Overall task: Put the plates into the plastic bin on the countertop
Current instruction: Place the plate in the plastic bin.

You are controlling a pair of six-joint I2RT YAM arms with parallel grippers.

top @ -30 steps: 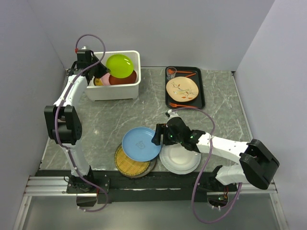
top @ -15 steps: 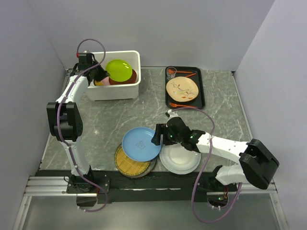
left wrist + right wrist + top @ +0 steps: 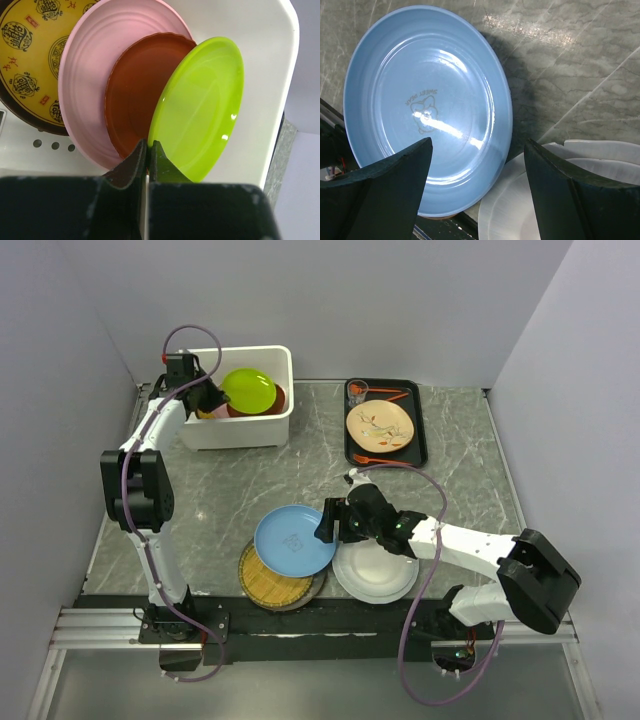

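Note:
My left gripper (image 3: 205, 397) (image 3: 148, 145) is shut on the rim of the lime green plate (image 3: 248, 388) (image 3: 200, 110) and holds it tilted inside the white plastic bin (image 3: 240, 430) (image 3: 265, 60). Behind it stand a red-brown plate (image 3: 132, 95), a pink plate (image 3: 90, 75) and a gold-patterned brown plate (image 3: 30, 45). My right gripper (image 3: 328, 523) (image 3: 479, 145) is open over the right edge of the blue plate (image 3: 293, 540) (image 3: 425, 105). The blue plate rests on a yellow woven-look plate (image 3: 270, 585). A white plate (image 3: 376, 572) (image 3: 540, 205) lies beside it on the countertop (image 3: 250, 480).
A black tray (image 3: 418, 445) at the back right holds a peach flower-painted plate (image 3: 379, 426) and orange cutlery. Grey walls close in the left, back and right. The arm bases stand at the near edge.
My left gripper has lowered the lime green plate deeper into the bin and tilted it toward the other plates. The right arm has not moved.

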